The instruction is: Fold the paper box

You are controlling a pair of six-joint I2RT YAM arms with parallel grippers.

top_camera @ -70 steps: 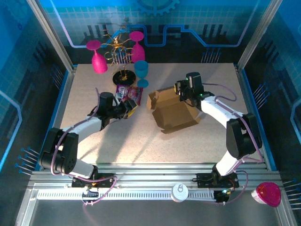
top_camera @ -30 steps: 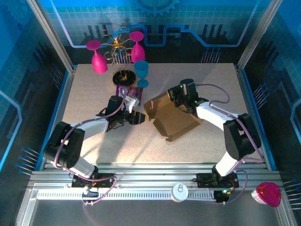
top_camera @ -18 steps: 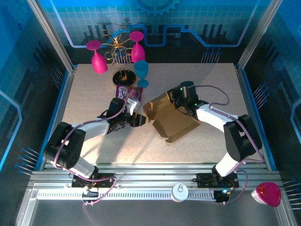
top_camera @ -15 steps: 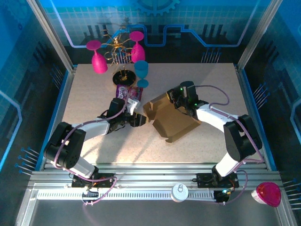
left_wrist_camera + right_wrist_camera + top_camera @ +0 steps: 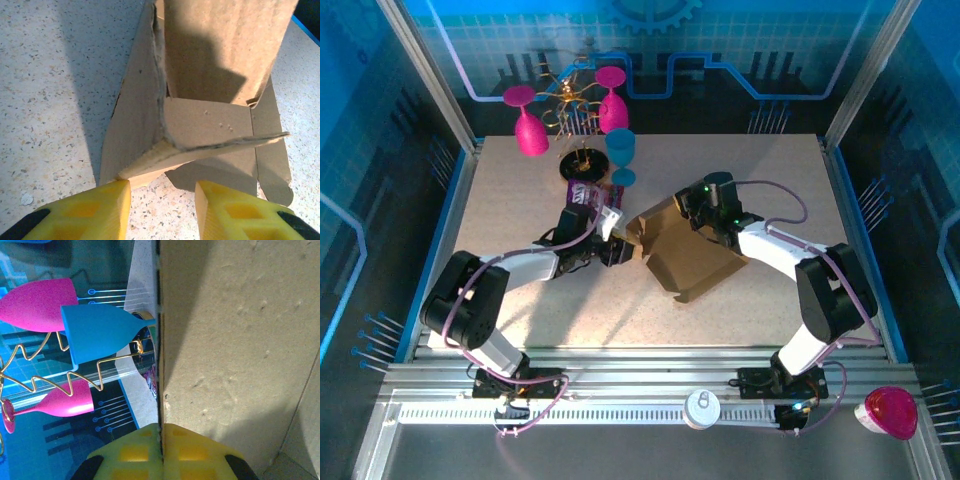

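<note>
The paper box (image 5: 685, 255), plain brown cardboard with its flaps spread, lies half open at mid-table. My right gripper (image 5: 697, 212) is at its far side, shut on the edge of an upright panel; in the right wrist view the yellow fingers (image 5: 200, 452) of this gripper (image 5: 161, 440) pinch that thin edge of the box (image 5: 240, 340). My left gripper (image 5: 620, 243) sits at the box's left corner. In the left wrist view it (image 5: 162, 210) is open over bare table, with the creased corner of the box (image 5: 200, 120) just ahead of the fingertips (image 5: 107, 207).
A purple snack packet (image 5: 596, 196) lies just behind the left gripper. At the back left stand a gold wire rack (image 5: 575, 110) on a black base, two pink goblets (image 5: 527, 125) (image 5: 611, 100) and a blue cup (image 5: 620, 150). The table's front half is bare.
My left gripper has moved right, up to the box's left corner, and its jaws have narrowed. The right gripper has kept its hold; the box has swung slightly left.
</note>
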